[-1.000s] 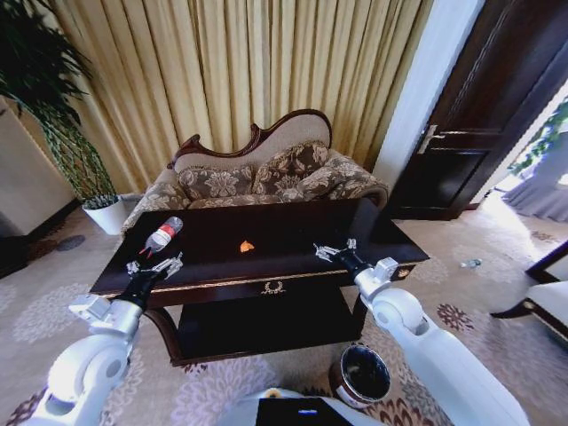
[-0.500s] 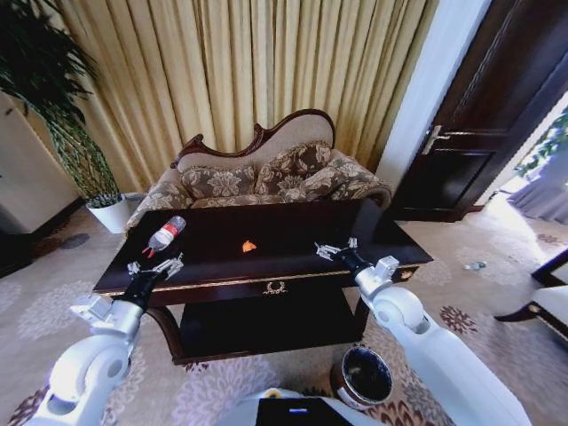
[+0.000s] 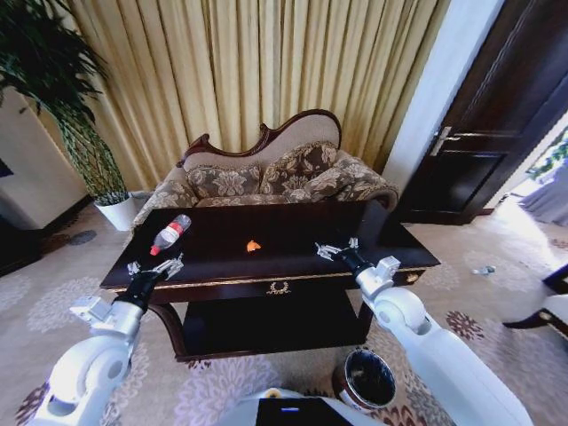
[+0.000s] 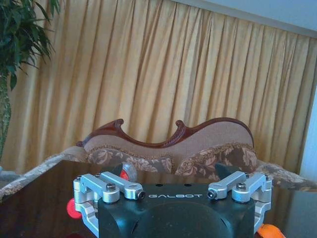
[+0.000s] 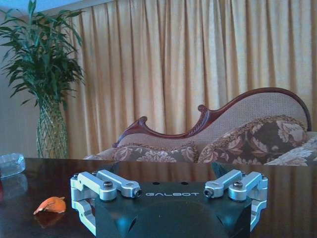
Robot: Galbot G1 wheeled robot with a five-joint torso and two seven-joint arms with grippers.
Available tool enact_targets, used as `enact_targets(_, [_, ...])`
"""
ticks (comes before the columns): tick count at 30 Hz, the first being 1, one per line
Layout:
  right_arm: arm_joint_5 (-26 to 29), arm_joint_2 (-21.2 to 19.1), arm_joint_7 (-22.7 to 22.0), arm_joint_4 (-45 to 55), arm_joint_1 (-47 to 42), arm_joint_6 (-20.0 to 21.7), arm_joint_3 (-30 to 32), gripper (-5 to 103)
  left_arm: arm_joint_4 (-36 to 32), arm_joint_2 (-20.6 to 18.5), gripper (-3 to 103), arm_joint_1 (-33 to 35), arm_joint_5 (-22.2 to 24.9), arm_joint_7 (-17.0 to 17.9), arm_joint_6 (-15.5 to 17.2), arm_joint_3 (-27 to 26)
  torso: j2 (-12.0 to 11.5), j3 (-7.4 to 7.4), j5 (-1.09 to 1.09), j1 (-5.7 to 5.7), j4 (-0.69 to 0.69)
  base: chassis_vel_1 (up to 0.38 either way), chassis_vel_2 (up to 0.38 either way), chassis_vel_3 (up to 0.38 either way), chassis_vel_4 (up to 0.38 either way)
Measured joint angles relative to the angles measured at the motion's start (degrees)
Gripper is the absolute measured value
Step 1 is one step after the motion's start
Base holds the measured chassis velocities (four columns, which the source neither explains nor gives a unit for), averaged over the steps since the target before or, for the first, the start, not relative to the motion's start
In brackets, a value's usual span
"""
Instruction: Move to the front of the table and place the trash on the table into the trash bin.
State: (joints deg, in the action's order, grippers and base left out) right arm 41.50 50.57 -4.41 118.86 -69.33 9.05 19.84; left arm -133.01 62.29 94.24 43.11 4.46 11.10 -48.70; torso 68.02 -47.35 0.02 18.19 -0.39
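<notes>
The long dark table (image 3: 390,238) stands right before me. A clear bottle with a red label (image 3: 169,233) lies on its left part, and an orange scrap (image 3: 254,246) lies near the middle. My left gripper (image 3: 153,266) hovers open over the table's front left edge, just short of the bottle. My right gripper (image 3: 336,248) is open over the front right part. The right wrist view has the orange scrap (image 5: 50,205) and the bottle's clear end (image 5: 11,164) on the tabletop. The round dark trash bin (image 3: 366,379) stands on the carpet by my right arm.
A carved floral sofa (image 3: 266,173) stands behind the table before gold curtains. A plant in a white pot (image 3: 118,211) is at the far left, and a dark door (image 3: 497,133) at the right. Open carpet lies on both sides of the table.
The whole picture has shifted a little, so the camera has moved; table and sofa now sit slightly lower and to the right. Both arms keep the same pose, grippers open.
</notes>
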Motion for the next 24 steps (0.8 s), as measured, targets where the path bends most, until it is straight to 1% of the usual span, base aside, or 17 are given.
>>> enact_targets(3, [0.88, -1.15, -0.16, 0.57, 0.59, 0.7, -1.12, 100, 0.0, -0.03, 100, 0.01, -0.09, 0.03, -0.37, -0.02, 0.0, 0.0, 0.0, 0.0, -0.01, 0.0, 0.0, 0.0, 0.0])
enact_targets(4, [1.99, -2.26, -0.37, 0.94, 1.21, 1.21, -2.23, 100, -0.12, 0.0, 100, 0.17, -0.14, 0.09, -0.45, -0.11, 0.0, 0.0, 0.01, 0.0, -0.02, 0.0, 0.0, 0.0, 0.0])
enact_targets(5, [3.28, -3.69, -0.51, 1.17, 2.15, 1.77, -3.41, 100, -0.34, 0.06, 100, 0.39, -0.23, 0.32, -0.59, -0.26, 0.0, 0.0, 0.0, 0.0, -0.01, 0.0, 0.0, 0.0, 0.0])
enact_targets(6, [3.28, -3.69, -0.51, 1.17, 2.15, 1.77, -3.41, 100, -0.34, 0.06, 100, 0.39, -0.23, 0.32, -0.59, -0.26, 0.0, 0.0, 0.0, 0.0, -0.01, 0.0, 0.0, 0.0, 0.0])
enact_targets(8, [7.13, -7.42, -0.47, 0.92, 5.69, 3.11, -6.07, 100, -0.83, 0.3, 100, 1.22, -0.38, 0.62, -0.65, -0.85, 0.0, 0.0, 0.0, 0.0, 0.0, 0.0, 0.0, 0.0, 0.0])
enact_targets(9, [7.13, -7.42, -0.47, 0.92, 5.69, 3.11, -6.07, 100, -0.83, 0.3, 100, 1.22, -0.38, 0.62, -0.65, -0.85, 0.0, 0.0, 0.0, 0.0, 0.0, 0.0, 0.0, 0.0, 0.0])
enact_targets(11, [10.45, -9.77, -0.82, 0.08, 9.18, 4.15, -8.94, 100, -0.86, 0.67, 100, 1.84, -0.62, 0.69, -0.73, -1.45, 0.0, 0.0, 0.01, 0.0, 0.0, 0.0, 0.0, 0.0, 0.0])
enact_targets(12, [10.45, -9.77, -0.82, 0.08, 9.18, 4.15, -8.94, 100, -0.86, 0.67, 100, 1.84, -0.62, 0.69, -0.73, -1.45, 0.0, 0.0, 0.01, 0.0, 0.0, 0.0, 0.0, 0.0, 0.0])
enact_targets(14, [13.66, -11.69, -1.67, -1.09, 13.56, 4.81, -12.96, 100, -0.78, 1.05, 100, 2.59, -1.26, 0.44, -0.79, -2.24, 0.0, 0.0, 0.0, 0.0, 0.0, 0.0, 0.0, 0.0, 0.0])
enact_targets(15, [13.66, -11.69, -1.67, -1.09, 13.56, 4.81, -12.96, 100, -0.78, 1.05, 100, 2.59, -1.26, 0.44, -0.79, -2.24, 0.0, 0.0, 0.0, 0.0, 0.0, 0.0, 0.0, 0.0, 0.0])
enact_targets(17, [15.06, -12.57, -1.86, -2.2, 16.61, 5.2, -15.66, 100, -0.62, 1.22, 100, 3.03, -2.03, 0.15, -0.87, -2.74, 0.0, 0.0, 0.01, 0.0, 0.0, 0.0, 0.0, 0.0, 0.0])
enact_targets(18, [15.06, -12.57, -1.86, -2.2, 16.61, 5.2, -15.66, 100, -0.62, 1.22, 100, 3.03, -2.03, 0.15, -0.87, -2.74, 0.0, 0.0, 0.01, 0.0, 0.0, 0.0, 0.0, 0.0, 0.0])
enact_targets(21, [16.19, -13.51, -0.68, -4.67, 23.3, 5.4, -20.75, 100, -0.64, 2.22, 100, 3.93, -2.7, -0.26, -0.97, -4.19, 0.0, 0.0, 0.0, 0.0, -0.01, 0.0, 0.0, 0.0, 0.0])
enact_targets(23, [16.43, -13.52, -0.56, -5.12, 24.85, 5.41, -21.98, 100, -0.71, 2.62, 100, 4.18, -2.79, -0.29, -0.97, -4.59, 0.0, 0.0, 0.0, 0.0, -0.01, 0.0, 0.0, 0.0, 0.0])
enact_targets(24, [16.92, -13.28, -0.28, -6.1, 28.48, 5.45, -25.12, 100, -0.83, 3.75, 100, 4.95, -3.13, -0.36, -0.94, -5.52, -0.01, 0.0, 0.0, 0.0, 0.0, 0.0, 0.0, 0.0, 0.0])
